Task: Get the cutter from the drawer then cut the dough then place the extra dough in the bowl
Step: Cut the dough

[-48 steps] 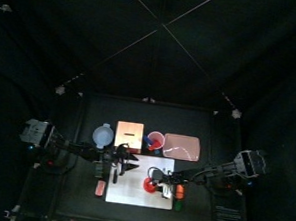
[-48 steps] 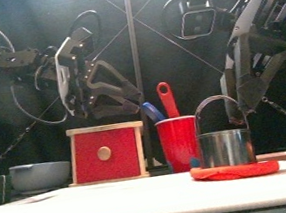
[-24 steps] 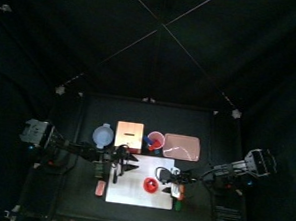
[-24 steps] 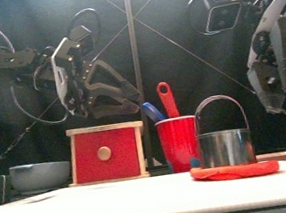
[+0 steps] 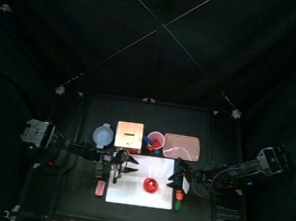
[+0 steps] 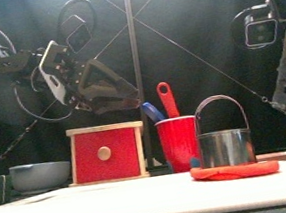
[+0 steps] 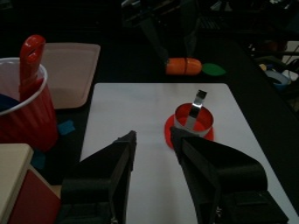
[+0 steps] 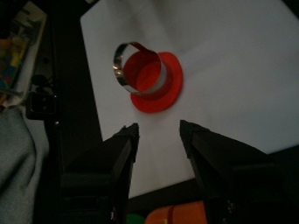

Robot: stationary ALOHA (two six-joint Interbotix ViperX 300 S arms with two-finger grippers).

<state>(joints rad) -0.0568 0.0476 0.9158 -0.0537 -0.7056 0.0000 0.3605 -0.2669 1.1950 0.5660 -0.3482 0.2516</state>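
Note:
The round metal cutter stands on the flat red dough on the white cutting board; both grippers are clear of it. In the right wrist view the cutter rings the dough ahead of my open right gripper, which holds nothing. My left gripper is open too, with nothing in it, and faces the cutter from a short way off. The blue-grey bowl sits at the far left.
The wooden box with its red drawer front shut stands behind the board, with the red cup and its toy knives beside it. The pink tray lies at the back right. An orange toy food lies just off the board's right side.
My right gripper has drawn back to the right, away from the cutter's handle. The cutter stays on the dough. The left arm has shifted only slightly.

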